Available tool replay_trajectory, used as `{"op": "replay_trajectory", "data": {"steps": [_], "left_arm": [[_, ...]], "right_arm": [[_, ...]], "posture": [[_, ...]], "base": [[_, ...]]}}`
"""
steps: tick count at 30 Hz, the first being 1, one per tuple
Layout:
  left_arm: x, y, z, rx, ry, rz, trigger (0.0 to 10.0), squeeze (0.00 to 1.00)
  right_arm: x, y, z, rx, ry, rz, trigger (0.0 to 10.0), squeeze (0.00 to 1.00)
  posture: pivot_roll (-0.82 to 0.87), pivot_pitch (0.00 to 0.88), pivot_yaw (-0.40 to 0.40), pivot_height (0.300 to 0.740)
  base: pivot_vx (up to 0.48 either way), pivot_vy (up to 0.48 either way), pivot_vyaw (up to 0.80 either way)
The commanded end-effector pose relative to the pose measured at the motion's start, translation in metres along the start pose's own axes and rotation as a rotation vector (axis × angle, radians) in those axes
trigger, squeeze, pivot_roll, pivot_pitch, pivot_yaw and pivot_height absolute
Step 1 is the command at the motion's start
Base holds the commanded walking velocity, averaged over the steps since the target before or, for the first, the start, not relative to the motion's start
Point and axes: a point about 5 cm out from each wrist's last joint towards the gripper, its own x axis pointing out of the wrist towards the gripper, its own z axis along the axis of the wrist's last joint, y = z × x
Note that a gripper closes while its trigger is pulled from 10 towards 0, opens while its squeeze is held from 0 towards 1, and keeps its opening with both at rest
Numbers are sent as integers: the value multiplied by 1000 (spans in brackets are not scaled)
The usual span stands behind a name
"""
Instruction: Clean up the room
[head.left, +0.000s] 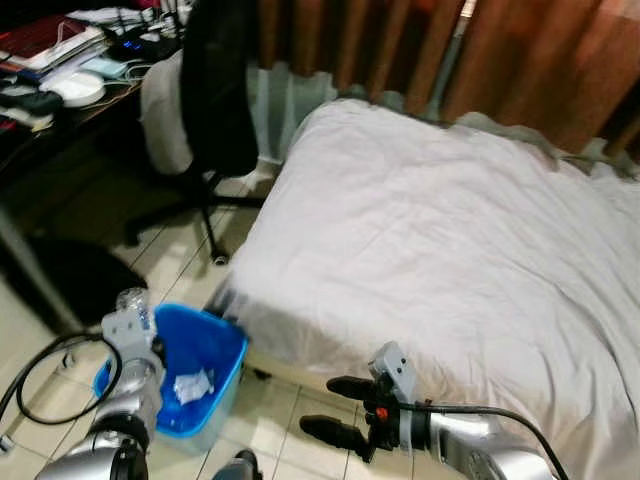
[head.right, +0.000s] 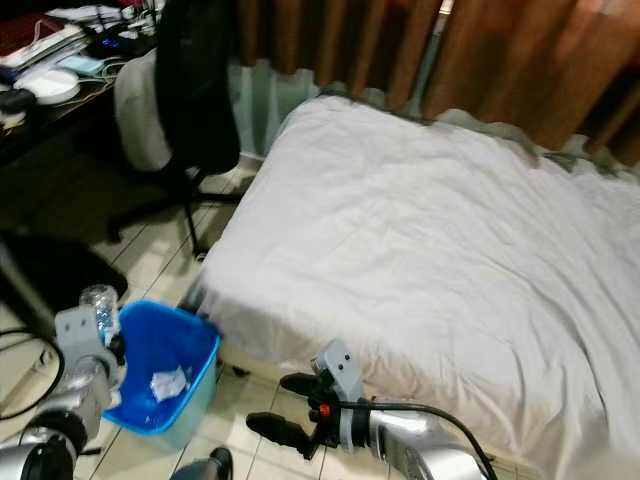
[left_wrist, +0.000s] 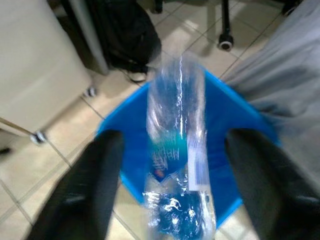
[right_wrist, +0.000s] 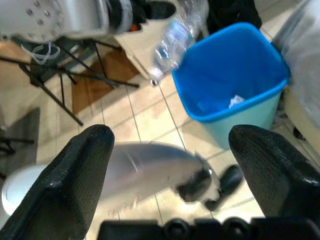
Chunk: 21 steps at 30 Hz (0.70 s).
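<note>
A clear plastic bottle (left_wrist: 177, 150) with a blue label hangs between the wide-spread fingers of my left gripper (left_wrist: 175, 140), touching neither finger, and looks blurred. It is just over the left rim of the blue bin (head.left: 228, 345), which stands on the tiled floor by the bed's corner. A crumpled white paper (head.left: 192, 385) lies inside the bin. In the right wrist view the bottle (right_wrist: 172, 37) tilts above the bin's (right_wrist: 250, 107) edge. My right gripper (head.left: 338, 408) is open and holds nothing, low over the floor to the right of the bin.
A bed with a white sheet (head.left: 450, 240) takes up the right. A black office chair (head.left: 215, 90) stands behind the bin, beside a cluttered desk (head.left: 60, 60). A black bag (head.left: 75, 275) lies on the floor at left, and a looped cable hangs from my left arm.
</note>
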Motion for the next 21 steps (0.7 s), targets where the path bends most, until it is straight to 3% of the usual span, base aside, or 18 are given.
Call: {"op": "replay_trajectory", "data": {"steps": [1,5,11,12,15,17,18,19,21], "left_arm": [[1,-7,10,41,-41,-32,10000,1000],[3,-10,25,132,-95,-51,10000,1000],[4,-8,29,143,-98,-44,10000,1000],[3,-5,29,125,-117,-66,10000,0],[2,-3,27,128,-136,-84,10000,0],[-8,-6,11,118,-224,-211,10000,0],[-8,-6,11,118,-224,-211,10000,0],[-20,-12,5,116,-294,-299,10000,0],[-46,-27,5,152,-410,-428,10000,0]], "right_arm": [[-6,2,-2,17,-1,-2,10000,0],[-24,12,-9,53,15,-35,10000,0],[-31,16,-12,65,24,-60,10000,0],[-33,14,-13,71,2,-94,10000,0],[-34,11,-14,81,-23,-132,10000,0],[-38,-12,-3,65,-178,-348,10000,0],[-38,-12,-3,65,-178,-348,10000,0],[-44,-24,5,58,-282,-479,10000,0],[-56,-38,12,22,-378,-685,10000,0]], "posture": [[-180,237,-152,740],[-247,272,-165,740],[-247,272,-165,740],[-202,237,-115,740],[-162,208,-92,740],[-73,145,-60,740],[-73,145,-60,740],[-45,110,-57,740],[-19,78,-49,740]], "base": [[0,0,0],[0,0,0],[0,0,0],[0,0,0],[0,0,0],[0,0,0],[0,0,0],[0,0,0],[0,0,0]]}}
